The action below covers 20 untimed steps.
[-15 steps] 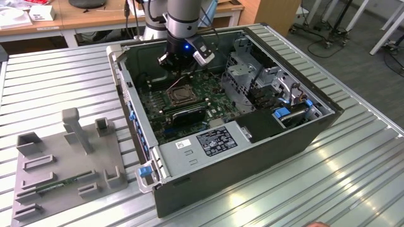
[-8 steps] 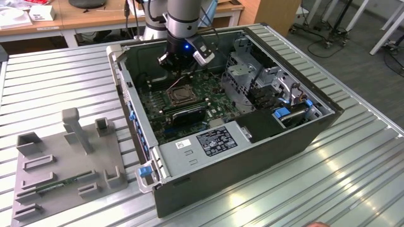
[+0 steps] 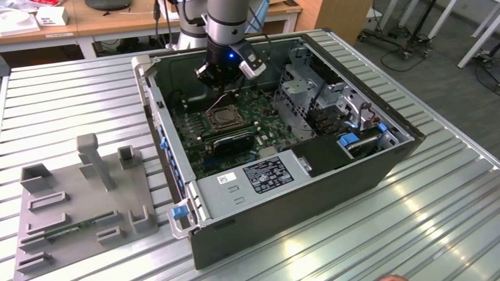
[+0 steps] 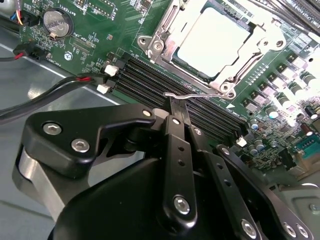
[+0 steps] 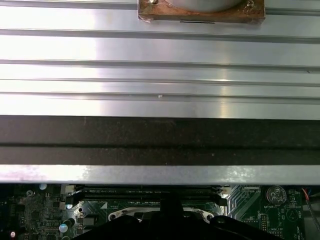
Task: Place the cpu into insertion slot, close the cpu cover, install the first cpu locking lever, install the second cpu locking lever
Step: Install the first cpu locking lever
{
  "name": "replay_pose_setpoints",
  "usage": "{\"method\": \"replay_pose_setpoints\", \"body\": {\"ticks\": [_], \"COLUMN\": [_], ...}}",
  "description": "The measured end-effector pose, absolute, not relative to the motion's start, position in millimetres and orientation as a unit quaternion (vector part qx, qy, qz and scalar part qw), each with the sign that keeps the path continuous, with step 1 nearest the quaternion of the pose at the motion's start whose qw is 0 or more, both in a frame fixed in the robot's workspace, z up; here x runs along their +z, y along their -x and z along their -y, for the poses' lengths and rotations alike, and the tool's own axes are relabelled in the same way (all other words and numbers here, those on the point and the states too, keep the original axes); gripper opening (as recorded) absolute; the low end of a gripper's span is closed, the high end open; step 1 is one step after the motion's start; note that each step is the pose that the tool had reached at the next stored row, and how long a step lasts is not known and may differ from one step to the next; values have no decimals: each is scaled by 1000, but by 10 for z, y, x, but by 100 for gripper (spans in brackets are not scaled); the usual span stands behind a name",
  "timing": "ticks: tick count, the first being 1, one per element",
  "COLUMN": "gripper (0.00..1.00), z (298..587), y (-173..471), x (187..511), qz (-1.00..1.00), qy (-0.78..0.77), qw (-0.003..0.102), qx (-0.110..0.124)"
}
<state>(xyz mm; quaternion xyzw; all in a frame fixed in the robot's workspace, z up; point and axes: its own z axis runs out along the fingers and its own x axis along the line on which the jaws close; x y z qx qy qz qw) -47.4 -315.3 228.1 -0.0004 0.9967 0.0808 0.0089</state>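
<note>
The cpu (image 4: 212, 37) lies flat in the insertion slot (image 3: 221, 117), its silver top showing through the window of the cpu cover (image 4: 165, 31), which is down over it. A thin wire locking lever (image 4: 202, 95) stands raised from the slot's corner, reaching over the memory slots. My gripper (image 4: 176, 105) is shut, fingertips together and right at that lever's hooked end. In the exterior view the gripper (image 3: 225, 79) hangs inside the open computer case just behind the slot. In the first wrist view the slot (image 5: 165, 215) sits past the dark case wall.
Long black memory slots (image 4: 150, 82) lie between gripper and socket. Black and red cables (image 4: 50, 92) and a coin battery (image 4: 55, 22) sit nearby. A metal drive cage (image 3: 312, 99) stands at the exterior view's right. A grey fixture plate (image 3: 78, 199) rests outside the case.
</note>
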Motion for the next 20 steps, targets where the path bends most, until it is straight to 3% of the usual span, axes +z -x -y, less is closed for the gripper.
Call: {"method": "replay_pose_setpoints", "body": {"ticks": [20], "gripper": [11], "z": [3159], "y": [474], "x": [2302], "qz": [-997], "qy": [0], "qw": [9], "qx": [81]}}
